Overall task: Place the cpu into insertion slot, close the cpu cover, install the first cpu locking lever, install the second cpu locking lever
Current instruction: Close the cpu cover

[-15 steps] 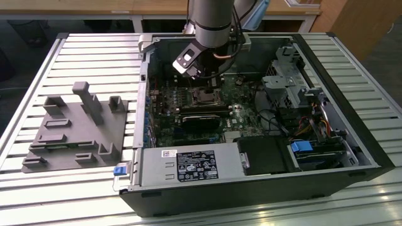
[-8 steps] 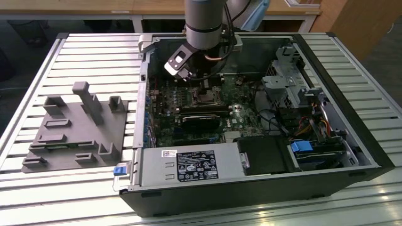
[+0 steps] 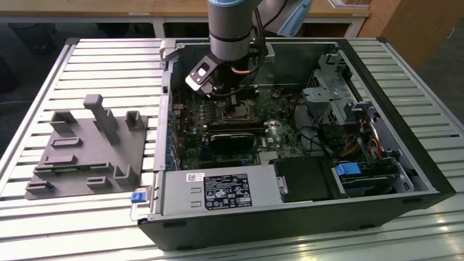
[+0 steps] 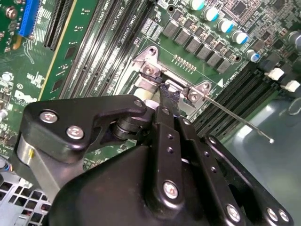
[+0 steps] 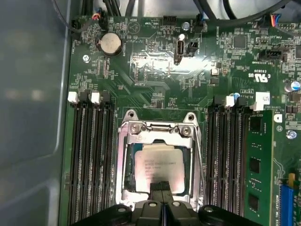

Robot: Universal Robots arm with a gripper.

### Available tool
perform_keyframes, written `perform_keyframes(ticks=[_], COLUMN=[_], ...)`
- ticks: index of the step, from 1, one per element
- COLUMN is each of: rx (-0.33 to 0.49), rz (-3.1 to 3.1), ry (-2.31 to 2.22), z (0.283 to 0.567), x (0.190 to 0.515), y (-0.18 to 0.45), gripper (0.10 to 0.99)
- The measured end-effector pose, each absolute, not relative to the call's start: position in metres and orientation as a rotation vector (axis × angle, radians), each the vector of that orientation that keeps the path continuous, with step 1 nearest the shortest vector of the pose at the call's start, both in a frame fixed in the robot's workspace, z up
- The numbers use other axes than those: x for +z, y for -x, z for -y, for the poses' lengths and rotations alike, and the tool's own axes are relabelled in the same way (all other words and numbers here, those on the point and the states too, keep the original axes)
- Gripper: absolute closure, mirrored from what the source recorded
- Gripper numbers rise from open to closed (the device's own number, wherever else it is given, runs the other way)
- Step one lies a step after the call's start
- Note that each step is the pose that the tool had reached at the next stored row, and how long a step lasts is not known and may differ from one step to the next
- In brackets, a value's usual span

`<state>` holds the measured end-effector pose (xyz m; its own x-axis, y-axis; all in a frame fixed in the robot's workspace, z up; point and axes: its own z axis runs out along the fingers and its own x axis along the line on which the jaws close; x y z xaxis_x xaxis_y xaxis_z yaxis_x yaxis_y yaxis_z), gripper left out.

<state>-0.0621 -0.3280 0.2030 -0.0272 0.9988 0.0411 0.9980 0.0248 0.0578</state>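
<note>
Sitting at the cover (image 5: 157,127) edge, claw (image 5: 162,186) was pinched closed; lever (image 4: 235,116) lay loose, so a slip could lift cover, shifting chip (image 5: 157,160).

One cpu (image 5: 161,162), one cpu cover (image 5: 157,128), one gripper (image 5: 161,187)

Motherboard (image 5: 155,80) is shown in green. The cpu (image 5: 157,165) is capped in dull silver-grey and framed by the bright silver cpu cover (image 5: 155,128). Beside the cpu, black memory slots (image 5: 91,155) are tipped with white latches (image 5: 73,97). The gripper (image 5: 161,187) is black.
</note>
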Motion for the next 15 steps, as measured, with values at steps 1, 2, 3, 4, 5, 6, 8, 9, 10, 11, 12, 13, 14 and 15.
perform_keyframes(ticks=[1, 2, 3, 4, 5, 6, 8, 9, 10, 11, 12, 13, 14, 15], rx=[0.110, 0.109, 0.109, 0.108, 0.108, 0.107, 0.109, 0.110, 0.109, 0.109, 0.109, 0.111, 0.114, 0.117], rz=[-2.241, -2.241, -2.241, -2.241, -2.241, -2.241, -2.241, -2.241, -2.241, -2.241, -2.241, -2.241, -2.242, -2.242], ry=[-2.183, -2.183, -2.183, -2.183, -2.184, -2.184, -2.184, -2.183, -2.184, -2.184, -2.184, -2.184, -2.185, -2.185], z=[0.328, 0.328, 0.328, 0.328, 0.328, 0.328, 0.328, 0.328, 0.328, 0.328, 0.328, 0.328, 0.327, 0.327], x=[0.202, 0.201, 0.201, 0.200, 0.200, 0.199, 0.199, 0.198, 0.198, 0.198, 0.198, 0.199, 0.199, 0.200], y=[0.062, 0.062, 0.062, 0.062, 0.062, 0.061, 0.056, 0.053, 0.052, 0.051, 0.050, 0.051, 0.050, 0.050], gripper=[0.980, 0.980, 0.980, 0.980, 0.980, 0.980, 0.980, 0.980, 0.980, 0.980, 0.980, 0.980, 0.980, 0.980])
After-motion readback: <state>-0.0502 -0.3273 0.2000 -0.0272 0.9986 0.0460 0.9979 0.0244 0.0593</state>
